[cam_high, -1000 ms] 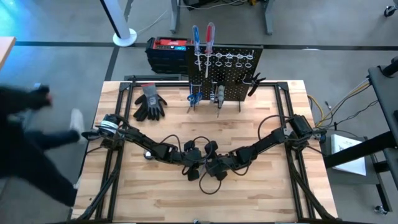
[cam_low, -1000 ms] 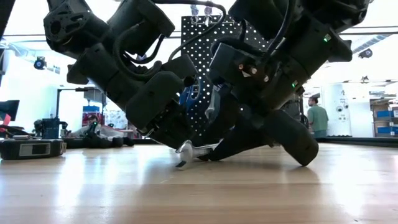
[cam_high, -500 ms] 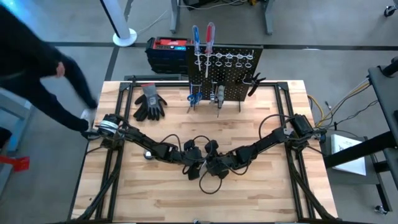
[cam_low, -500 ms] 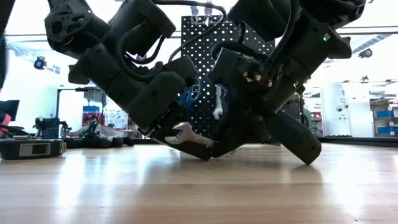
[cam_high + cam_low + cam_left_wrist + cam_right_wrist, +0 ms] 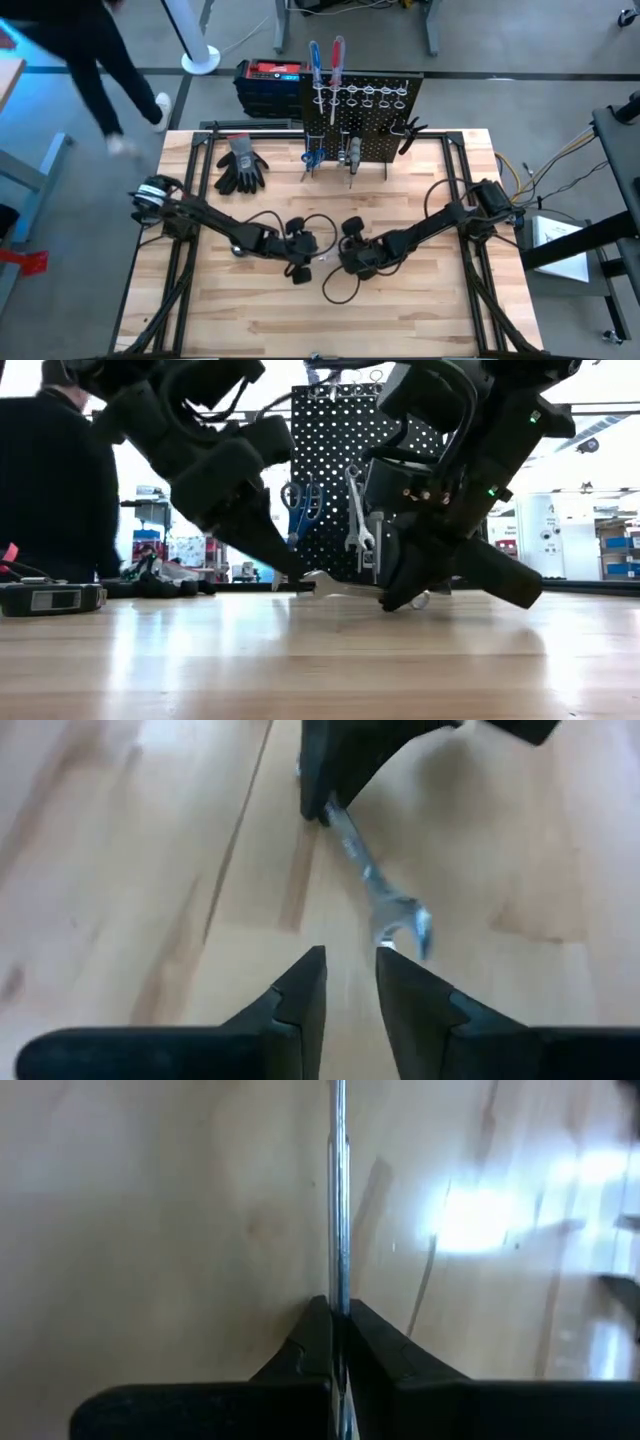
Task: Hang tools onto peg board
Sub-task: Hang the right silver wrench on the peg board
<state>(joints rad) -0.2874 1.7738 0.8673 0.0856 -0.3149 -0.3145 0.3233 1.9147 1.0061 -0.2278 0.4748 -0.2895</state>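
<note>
My right gripper (image 5: 400,592) is shut on a silver wrench (image 5: 384,888) low over the middle of the table. The wrench's open end (image 5: 405,925) points toward my left gripper (image 5: 351,988). That gripper is slightly open and empty, and stands just short of the open end, toward the table's left (image 5: 300,262). The black peg board (image 5: 365,115) stands upright at the far edge. A blue screwdriver (image 5: 314,62) and a red screwdriver (image 5: 337,58) sit in its ring hooks. Blue-handled scissors (image 5: 310,155) and another wrench (image 5: 352,525) hang lower on it. My right gripper pinches the wrench's shaft (image 5: 338,1285) between its two fingers, at the end away from the open jaw. The fingers come slanting down from the table's right and lie along the wrench. The wrench sticks straight out ahead of them, about level and just above the tabletop (image 5: 335,585).
Grey-black gloves (image 5: 241,165) lie at the far left of the table. A red-topped black box (image 5: 270,78) stands behind the peg board's left end. A person in dark clothes (image 5: 90,50) moves beside the table's far left corner. Bare wood lies toward the near edge (image 5: 320,320).
Both grippers were bunched together around the wrench. My left gripper has drawn back toward the table's left and now stands apart from it. My right gripper has closed on the wrench and shifted slightly right. The wrench has gone from tilted to about level. The person has walked past the left side.
</note>
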